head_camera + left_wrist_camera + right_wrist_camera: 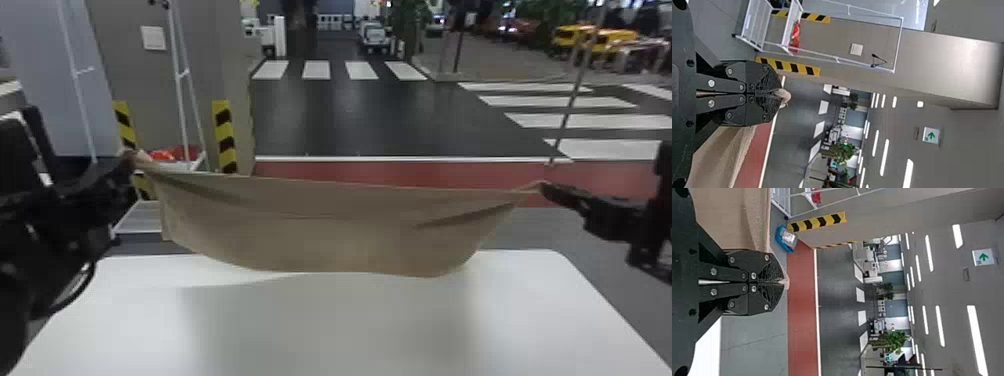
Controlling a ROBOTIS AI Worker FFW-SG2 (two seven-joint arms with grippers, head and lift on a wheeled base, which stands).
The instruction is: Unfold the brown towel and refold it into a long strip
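Note:
The brown towel [340, 225] hangs stretched between the two grippers above the white table, its lower edge sagging in front of the table's far edge. My left gripper [131, 159] holds one upper corner at the left, and my right gripper [544, 188] holds the opposite upper corner, slightly lower in the head view. In the left wrist view, the left gripper [777, 94] is shut with a small bunch of towel [783, 95] at its tips. The right gripper [781, 282] in the right wrist view is likewise shut on a thin corner of the towel [730, 219].
Under the towel the white table [340, 325] spans the lower part of the head view. Behind it at the left stand a white frame rack [137, 222] and a pillar with a striped guard [225, 135]. A blue bin [783, 239] stands on the floor.

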